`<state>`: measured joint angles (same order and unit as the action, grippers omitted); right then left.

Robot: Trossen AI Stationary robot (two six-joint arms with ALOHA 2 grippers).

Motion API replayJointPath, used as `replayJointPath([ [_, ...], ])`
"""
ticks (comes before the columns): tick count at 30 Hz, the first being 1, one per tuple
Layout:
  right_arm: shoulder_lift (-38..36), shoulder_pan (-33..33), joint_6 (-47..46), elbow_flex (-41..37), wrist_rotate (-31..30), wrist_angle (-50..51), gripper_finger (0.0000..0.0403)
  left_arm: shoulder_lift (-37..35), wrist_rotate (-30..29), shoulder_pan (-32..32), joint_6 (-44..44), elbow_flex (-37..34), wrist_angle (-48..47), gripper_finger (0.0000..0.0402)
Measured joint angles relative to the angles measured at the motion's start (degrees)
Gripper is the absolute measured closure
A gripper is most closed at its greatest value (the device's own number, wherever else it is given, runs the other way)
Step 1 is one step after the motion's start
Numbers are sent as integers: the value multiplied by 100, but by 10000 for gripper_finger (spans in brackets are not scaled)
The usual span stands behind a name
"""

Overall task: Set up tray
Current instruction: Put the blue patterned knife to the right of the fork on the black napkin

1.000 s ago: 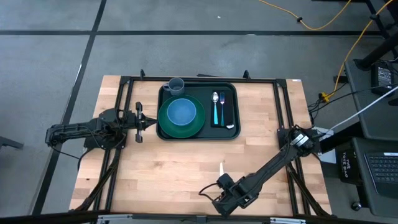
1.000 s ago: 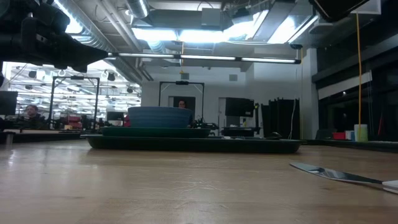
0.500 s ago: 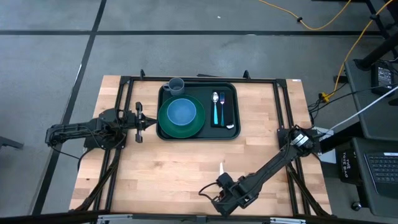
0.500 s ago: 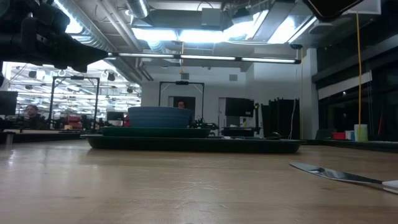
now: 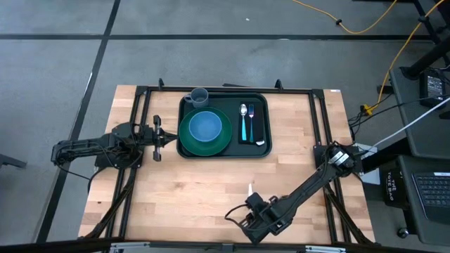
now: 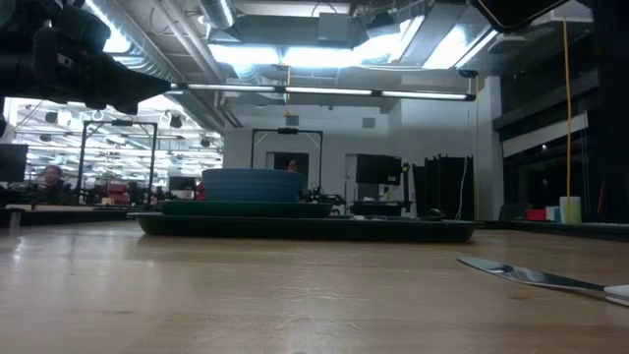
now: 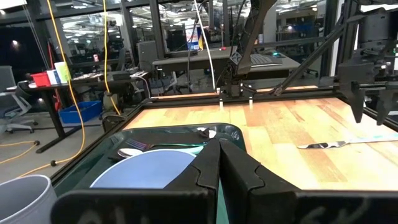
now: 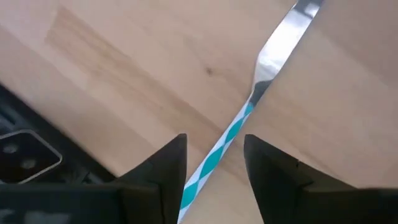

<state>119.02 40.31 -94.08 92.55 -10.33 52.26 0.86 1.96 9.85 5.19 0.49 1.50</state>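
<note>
The dark tray (image 5: 261,147) lies at the table's far middle. It holds a green plate (image 5: 188,144) with a blue bowl (image 5: 205,126), a grey cup (image 5: 199,96), and a black napkin (image 5: 260,123) bearing a spoon and a fork. A knife (image 8: 283,37) with a teal-and-white striped handle (image 8: 217,155) lies flat on the wood near the table's front edge. My right gripper (image 8: 216,149) stands open over it, pointing down, one finger on each side of the handle. My left gripper (image 7: 219,155) is shut, level, just off the tray's left rim (image 5: 179,137).
A black frame (image 5: 316,112) runs around the table's edges. Bare wood (image 5: 190,190) stretches between the tray and the front edge. The room beyond the table shows desks, cables and a person far off (image 6: 47,177).
</note>
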Motion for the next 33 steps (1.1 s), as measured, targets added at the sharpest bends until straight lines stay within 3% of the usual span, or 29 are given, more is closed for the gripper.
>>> replayJointPath([
  [8,49,1,0,0,-171,43,245,-2,0,0,-11,0,-2,398],
  [14,348,-1,2,-2,120,34,245,-2,0,0,-11,0,-24,398],
  [33,710,-4,0,20,122,341,246,-2,0,2,2,0,-22,398],
])
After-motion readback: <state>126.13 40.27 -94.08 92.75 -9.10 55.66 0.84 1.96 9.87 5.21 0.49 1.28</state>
